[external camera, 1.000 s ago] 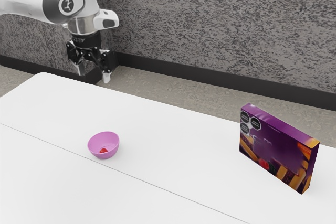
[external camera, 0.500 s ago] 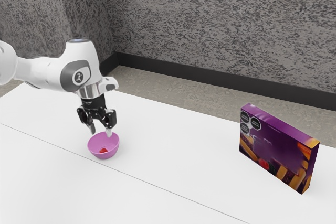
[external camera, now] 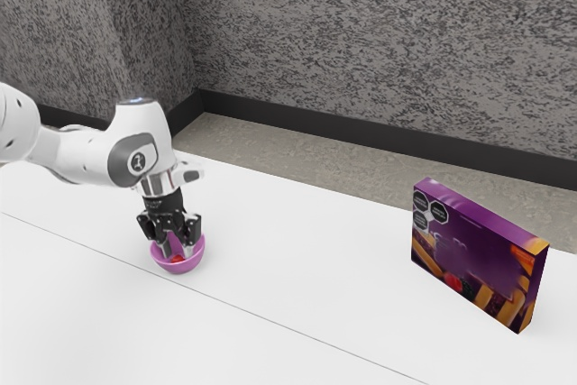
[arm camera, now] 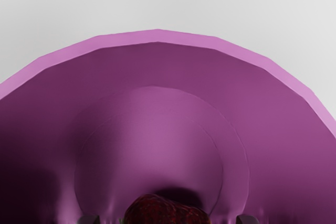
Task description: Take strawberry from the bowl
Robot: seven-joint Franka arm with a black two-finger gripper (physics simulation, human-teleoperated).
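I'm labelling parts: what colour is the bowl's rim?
The bowl's rim is light pinkish purple, seen best in the wrist view.

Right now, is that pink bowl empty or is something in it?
Not empty: a red strawberry lies inside the bowl, and my open gripper reaches down in around it.

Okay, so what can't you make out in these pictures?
- Strawberry, wrist view: partly cut off by the edge.
- Bowl, exterior view: part of the far rim is behind the hand.
- Box, exterior view: back hidden by its front; small print too small.
- Arm, exterior view: base cut off by the left edge.
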